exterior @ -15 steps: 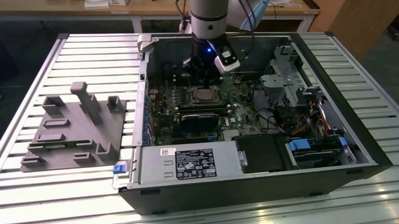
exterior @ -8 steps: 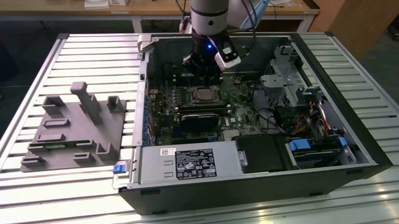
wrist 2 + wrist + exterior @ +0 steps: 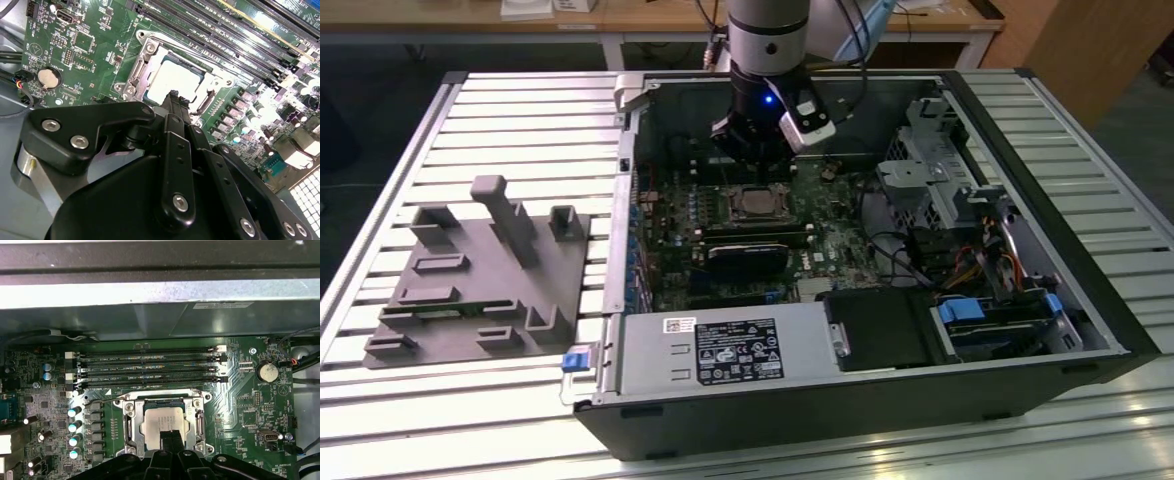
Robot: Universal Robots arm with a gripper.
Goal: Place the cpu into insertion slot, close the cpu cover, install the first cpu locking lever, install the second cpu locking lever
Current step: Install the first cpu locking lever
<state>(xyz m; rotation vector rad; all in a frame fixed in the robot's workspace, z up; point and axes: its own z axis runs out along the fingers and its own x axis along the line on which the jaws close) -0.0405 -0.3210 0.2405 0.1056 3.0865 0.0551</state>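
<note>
**Gripper.** The gripper (image 3: 174,96) lies nearest the lens in both wrist views. Its black fingers are pressed together with nothing between them, and the tip stands directly above the cpu (image 3: 165,421). Contact with the chip cannot be confirmed.

**Layout, largest first.**
- One slatted counter (image 3: 507,120) carries everything.
- One open computer case (image 3: 881,400) lies on it.
- One grey fixture block (image 3: 480,280) sits beside the case, on the exterior view's left.
- One green board (image 3: 240,405) is mounted inside the case.
- Four long black memory slots (image 3: 150,363) run side by side just beside the insertion slot (image 3: 165,402).
- One cover (image 3: 131,426) lies flat around the chip, which shows through its window.
- One cpu is seated in the insertion slot.

**Handling.**
- The cpu is probably light, thin and stiff, with a smooth metal top that offers little grip.
- Take hold of it by two opposite edges. Its underside is likely fragile.
- The cover is probably thin, springy sheet metal. Press on its frame rails, never through the window.
</note>
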